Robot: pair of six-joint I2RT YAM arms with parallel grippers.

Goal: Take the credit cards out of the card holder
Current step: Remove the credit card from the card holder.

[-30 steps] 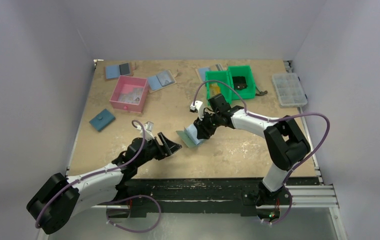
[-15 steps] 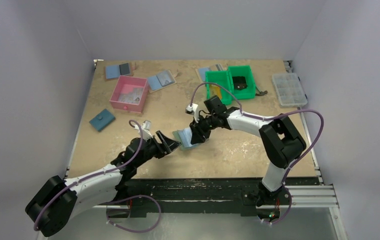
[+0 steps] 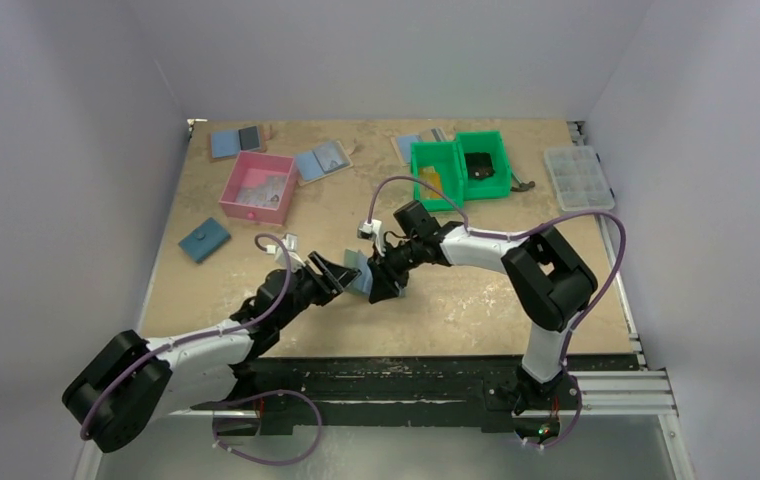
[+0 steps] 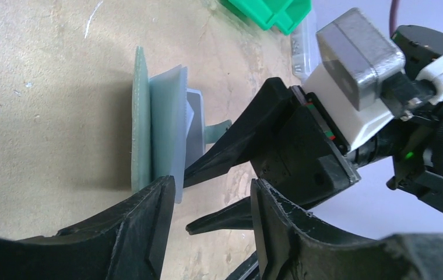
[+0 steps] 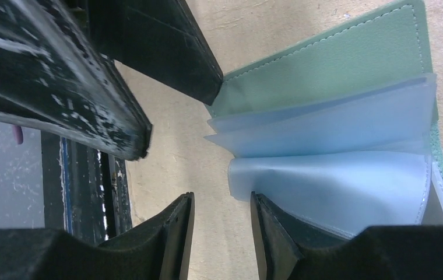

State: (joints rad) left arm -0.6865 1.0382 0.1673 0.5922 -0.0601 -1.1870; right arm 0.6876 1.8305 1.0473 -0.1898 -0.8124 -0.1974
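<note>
The card holder (image 3: 359,272) stands open on its edge on the table, between the two grippers. Its grey-green cover (image 4: 140,122) and fanned pale blue sleeves (image 5: 336,116) show in both wrist views. No orange-yellow card shows in the sleeves. My left gripper (image 3: 340,272) is open, and one finger (image 4: 143,227) is at the holder's near edge. My right gripper (image 3: 380,281) is open with a narrow gap, and one finger (image 5: 274,233) lies against the lowest blue sleeve. A small yellow-orange piece (image 3: 429,181) lies in the green bin.
A green two-compartment bin (image 3: 459,165) stands at the back. A pink bin (image 3: 256,187), a dark blue closed wallet (image 3: 204,240), and blue-and-grey folders (image 3: 236,140) (image 3: 321,160) are on the left. A clear compartment box (image 3: 578,178) is at back right.
My right gripper has slid the open holder leftward across the table. My left gripper has reached forward to meet it, so both now sit at the holder.
</note>
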